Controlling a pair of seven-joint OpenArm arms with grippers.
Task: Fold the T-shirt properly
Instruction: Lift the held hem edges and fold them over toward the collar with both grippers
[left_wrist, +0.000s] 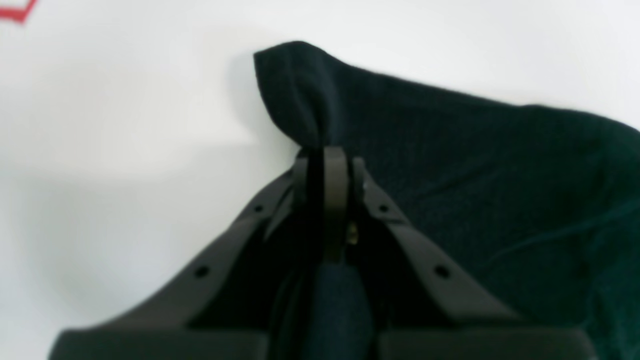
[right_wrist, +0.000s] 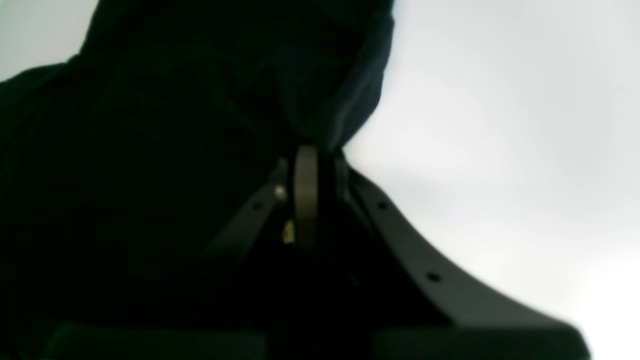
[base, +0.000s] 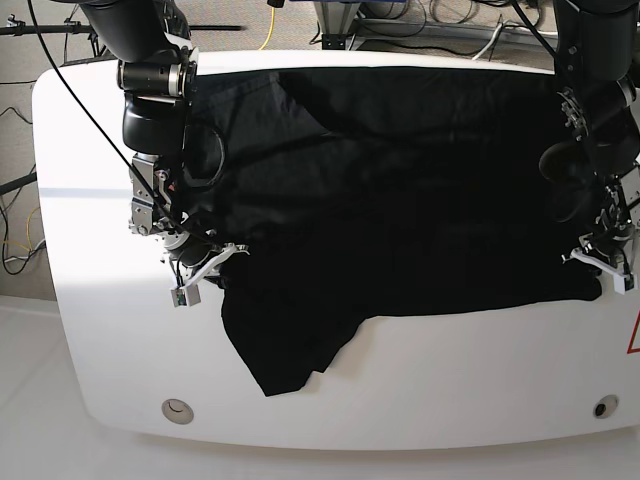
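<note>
Black T-shirt (base: 400, 190), spread flat, seemingly plain

I have the left gripper (left_wrist: 327, 157) and right gripper (right_wrist: 310, 155) both clamped (arms reaching low over opposite edges).

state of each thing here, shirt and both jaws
T-shirt: spread flat on the white table, unfolded, one sleeve hanging toward the near edge.
Left gripper: jaws shut on the T-shirt's edge.
Right gripper: jaws shut on the T-shirt's edge.
</note>
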